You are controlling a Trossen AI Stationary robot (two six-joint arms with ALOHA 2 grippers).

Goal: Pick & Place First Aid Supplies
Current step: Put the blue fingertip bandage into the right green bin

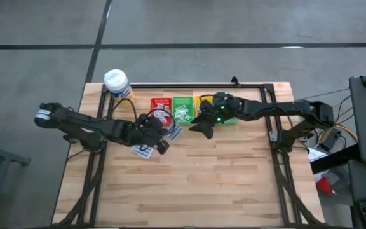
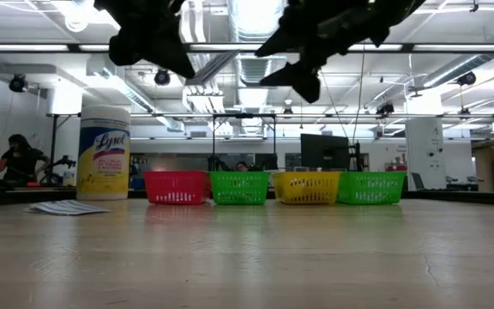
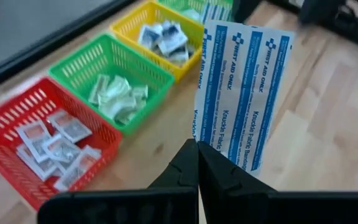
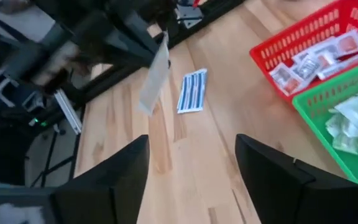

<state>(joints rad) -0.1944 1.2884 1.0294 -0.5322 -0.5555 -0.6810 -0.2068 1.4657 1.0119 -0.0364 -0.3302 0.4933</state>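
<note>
Bandage packet clamped in left gripper jaws, lower edge hidden, right gripper jaws apart

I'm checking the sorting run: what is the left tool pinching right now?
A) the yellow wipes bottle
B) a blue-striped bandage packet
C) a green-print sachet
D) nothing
B: in the left wrist view the left tool is shut on the lower edge of a blue-striped bandage packet, holding it up above the table.

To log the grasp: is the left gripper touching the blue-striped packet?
Touching. The left wrist view shows the left gripper shut on the lower edge of the packet, holding it upright.
</note>
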